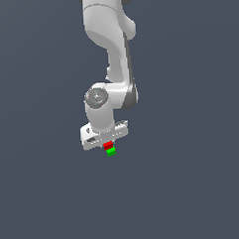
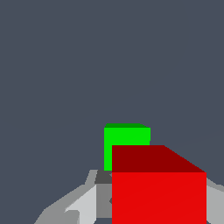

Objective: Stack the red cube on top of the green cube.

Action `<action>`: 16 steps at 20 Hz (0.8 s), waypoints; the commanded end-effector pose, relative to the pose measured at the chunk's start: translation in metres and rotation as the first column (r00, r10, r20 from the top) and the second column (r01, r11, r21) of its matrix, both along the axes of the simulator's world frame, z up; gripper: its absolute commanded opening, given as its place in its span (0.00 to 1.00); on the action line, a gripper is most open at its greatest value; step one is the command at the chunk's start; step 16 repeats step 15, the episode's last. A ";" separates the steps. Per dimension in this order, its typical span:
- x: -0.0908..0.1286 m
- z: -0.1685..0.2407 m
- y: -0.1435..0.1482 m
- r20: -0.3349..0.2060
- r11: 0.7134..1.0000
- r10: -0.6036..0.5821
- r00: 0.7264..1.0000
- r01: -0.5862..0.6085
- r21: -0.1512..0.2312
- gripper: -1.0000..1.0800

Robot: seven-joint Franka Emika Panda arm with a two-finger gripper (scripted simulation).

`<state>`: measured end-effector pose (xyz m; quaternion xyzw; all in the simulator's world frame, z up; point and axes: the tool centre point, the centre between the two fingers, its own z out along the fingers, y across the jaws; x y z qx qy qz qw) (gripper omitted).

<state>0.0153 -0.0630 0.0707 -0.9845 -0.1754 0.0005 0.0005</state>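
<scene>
In the exterior view the tiny red cube (image 1: 108, 145) sits directly over the tiny green cube (image 1: 111, 152), and the two seem to touch. My white gripper (image 1: 107, 142) points down right above them, and its hand hides the fingers. In the wrist view the red cube (image 2: 159, 192) fills the space between my grey fingers (image 2: 85, 203). The gripper (image 2: 153, 205) looks shut on it. The green cube (image 2: 127, 142) shows just beyond the red one, partly covered by it.
The floor (image 1: 194, 187) is a plain dark grey-blue surface. The white arm (image 1: 115, 52) rises above the hand in the exterior view. No other objects show.
</scene>
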 end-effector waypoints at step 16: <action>0.008 -0.008 0.010 0.001 1.000 -0.001 1.000 0.001 -0.001 0.96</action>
